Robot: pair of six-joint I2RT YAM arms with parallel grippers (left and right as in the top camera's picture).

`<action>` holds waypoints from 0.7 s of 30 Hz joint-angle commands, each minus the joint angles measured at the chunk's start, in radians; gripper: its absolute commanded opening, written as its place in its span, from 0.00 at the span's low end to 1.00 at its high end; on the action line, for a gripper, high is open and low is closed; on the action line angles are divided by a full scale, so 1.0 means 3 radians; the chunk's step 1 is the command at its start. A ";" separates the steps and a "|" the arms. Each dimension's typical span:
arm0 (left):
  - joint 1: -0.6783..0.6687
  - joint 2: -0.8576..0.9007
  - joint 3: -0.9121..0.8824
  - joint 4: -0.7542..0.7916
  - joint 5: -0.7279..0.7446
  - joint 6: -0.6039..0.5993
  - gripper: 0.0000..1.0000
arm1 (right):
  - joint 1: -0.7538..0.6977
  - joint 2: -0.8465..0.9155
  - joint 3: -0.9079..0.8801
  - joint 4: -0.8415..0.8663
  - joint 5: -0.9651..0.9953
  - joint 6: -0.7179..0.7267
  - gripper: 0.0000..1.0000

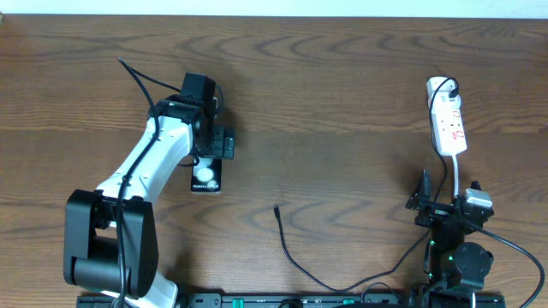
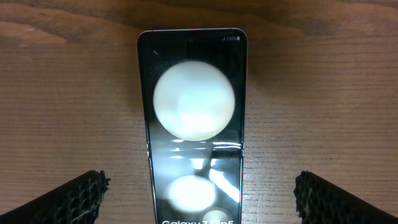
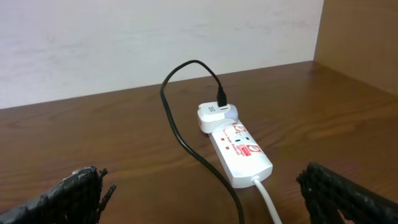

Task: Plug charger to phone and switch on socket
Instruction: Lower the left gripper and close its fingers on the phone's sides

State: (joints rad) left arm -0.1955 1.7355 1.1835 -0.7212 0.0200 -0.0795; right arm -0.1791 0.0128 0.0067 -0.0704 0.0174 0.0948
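The black phone (image 1: 206, 176) lies flat on the wooden table, two white circles and white lettering on its face (image 2: 193, 99). My left gripper (image 1: 211, 147) hovers over it, open, its fingers (image 2: 81, 196) wide on either side of the phone and apart from it. The white socket (image 1: 448, 120) sits at the far right, with a white adapter (image 3: 214, 115) plugged into its far end. From there the black charger (image 3: 186, 143) cable runs to its free plug tip (image 1: 276, 208) at the table's middle. My right gripper (image 1: 448, 190) is open, short of the socket (image 3: 239, 149).
The socket's white cord (image 3: 264, 199) runs back between my right fingers. A pale wall (image 3: 155, 37) stands behind the table's far edge. The left arm (image 1: 137, 171) stretches diagonally from its black base (image 1: 107, 248) at the front left.
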 commanded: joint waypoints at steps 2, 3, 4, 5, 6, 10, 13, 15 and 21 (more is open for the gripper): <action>0.0014 0.0122 -0.0013 0.0009 -0.0020 -0.0103 0.98 | -0.0014 -0.0014 -0.0004 -0.0013 0.0019 -0.0019 0.99; 0.0014 0.0151 -0.0013 0.0019 -0.0020 -0.0121 0.98 | -0.0014 -0.0014 -0.0004 -0.0013 0.0019 -0.0019 0.99; 0.0014 0.0193 -0.0013 0.0022 -0.0022 -0.0127 0.98 | -0.0014 -0.0014 -0.0004 -0.0013 0.0019 -0.0019 0.99; 0.0014 0.0247 -0.0013 0.0023 -0.0053 -0.0126 0.98 | -0.0014 -0.0014 -0.0004 -0.0013 0.0019 -0.0019 0.99; 0.0014 0.0258 -0.0013 0.0028 -0.0065 -0.0126 0.98 | -0.0014 -0.0014 -0.0004 -0.0014 0.0019 -0.0019 0.99; 0.0014 0.0271 -0.0013 0.0041 -0.0084 -0.0127 0.98 | -0.0014 -0.0014 -0.0004 -0.0013 0.0019 -0.0019 0.99; 0.0015 0.0278 -0.0013 0.0028 -0.0102 -0.0126 0.98 | -0.0014 -0.0014 -0.0004 -0.0013 0.0019 -0.0019 0.99; 0.0014 0.0298 -0.0013 0.0028 -0.0107 -0.0127 0.98 | -0.0014 -0.0014 -0.0004 -0.0014 0.0019 -0.0019 0.99; 0.0014 0.0408 -0.0013 0.0033 -0.0107 -0.0127 0.98 | -0.0014 -0.0014 -0.0004 -0.0013 0.0019 -0.0019 0.99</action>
State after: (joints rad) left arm -0.1944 1.8240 1.1835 -0.7090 0.0078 -0.1081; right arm -0.1791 0.0128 0.0067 -0.0704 0.0174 0.0948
